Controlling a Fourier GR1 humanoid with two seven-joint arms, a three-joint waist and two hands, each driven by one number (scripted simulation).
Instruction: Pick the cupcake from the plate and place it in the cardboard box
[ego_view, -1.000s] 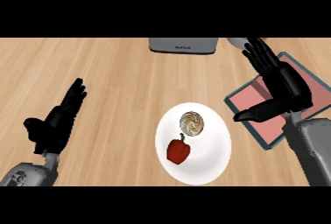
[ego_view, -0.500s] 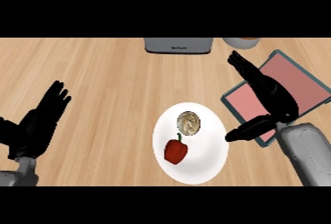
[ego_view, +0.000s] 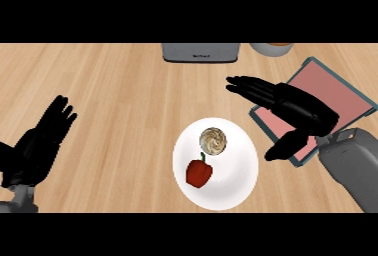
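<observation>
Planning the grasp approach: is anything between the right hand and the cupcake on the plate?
Nothing visible. The right hand hangs open just right of the cupcake; only bare plate lies between. The red pepper sits nearer the robot, off that line.

Right hand (ego_view: 299, 107) is hovering open at right, fingers (ego_view: 247, 89) extending up-left, thumb pointing down-left. Left hand (ego_view: 33, 147) is resting open at left edge, fingers up.

Your right hand (ego_view: 295, 107) hovers open beside the plate (ego_view: 240, 175), bare wood between them. A red pepper (ego_view: 198, 172) crowds the cupcake (ego_view: 214, 140) from below. The cardboard box (ego_view: 325, 95) lies open, partly behind the hand, just right.
</observation>
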